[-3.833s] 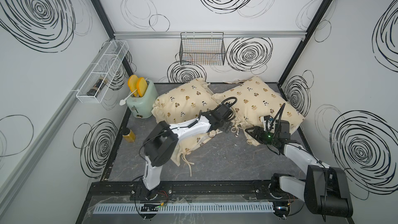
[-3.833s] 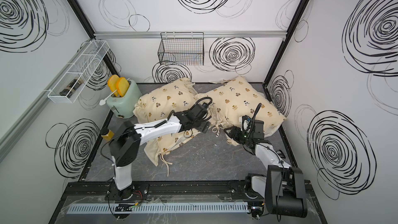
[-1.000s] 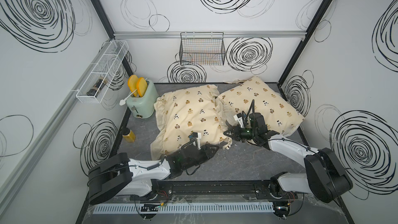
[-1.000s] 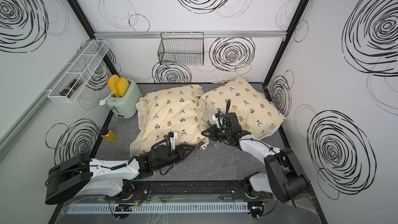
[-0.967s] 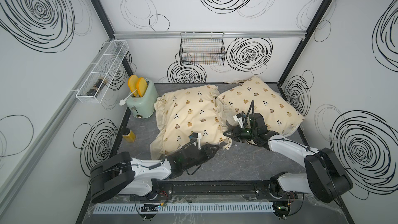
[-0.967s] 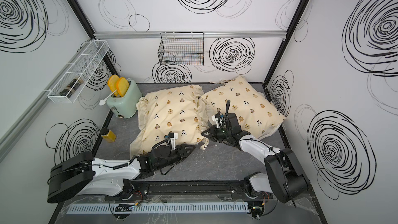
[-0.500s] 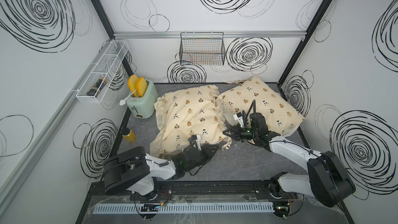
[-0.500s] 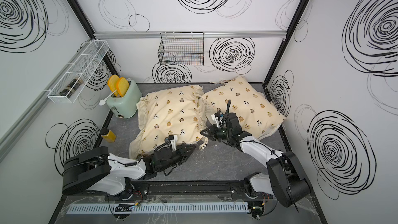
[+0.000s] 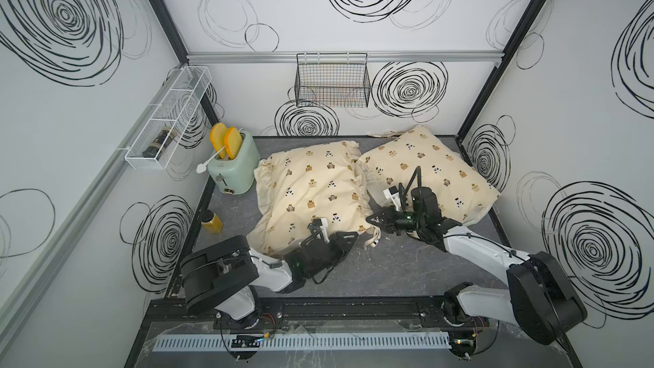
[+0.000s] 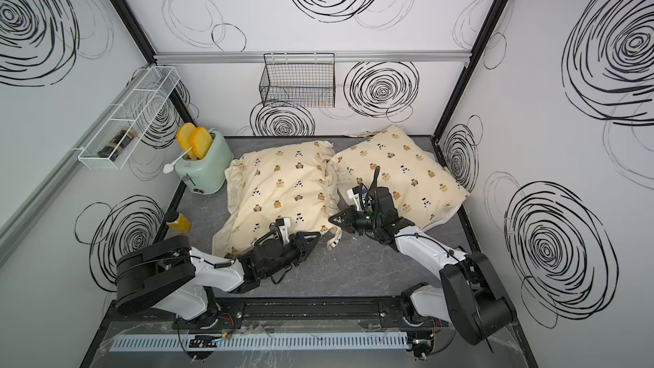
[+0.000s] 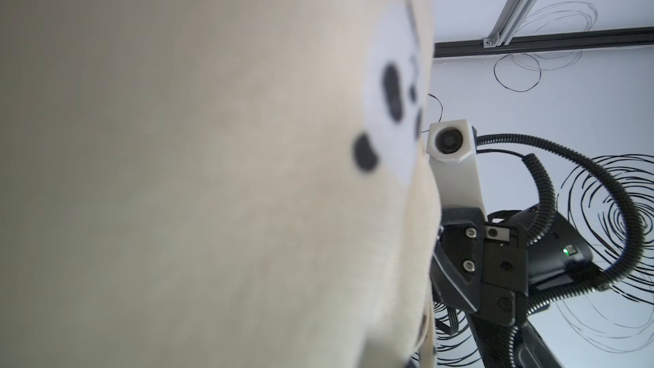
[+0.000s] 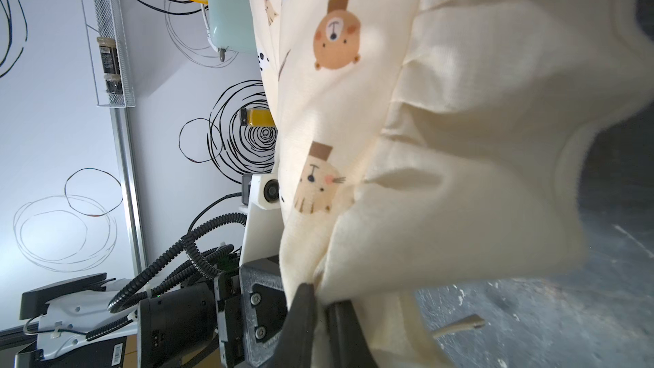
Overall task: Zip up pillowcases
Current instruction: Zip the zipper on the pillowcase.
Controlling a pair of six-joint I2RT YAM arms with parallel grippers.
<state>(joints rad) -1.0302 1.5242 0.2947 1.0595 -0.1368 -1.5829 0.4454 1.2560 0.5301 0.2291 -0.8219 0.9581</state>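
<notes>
Two cream pillowcases printed with bears and pandas lie side by side on the grey table, the left pillowcase and the right pillowcase. My left gripper lies low at the left pillowcase's near edge. Fabric fills the left wrist view and hides the jaws. My right gripper is shut on the ruffled near right corner of the left pillowcase, with cloth pinched between its fingers. No zipper shows.
A mint toaster with orange slices stands at the back left, a yellow bottle by the left wall. A black wire basket hangs on the back wall, a white wire shelf on the left wall. A fabric tie trails on the table.
The left pillowcase, crumpled under the left arm at first, now lies spread toward the front. In the last second the left arm's elbow swung right; both grippers stayed in place.
</notes>
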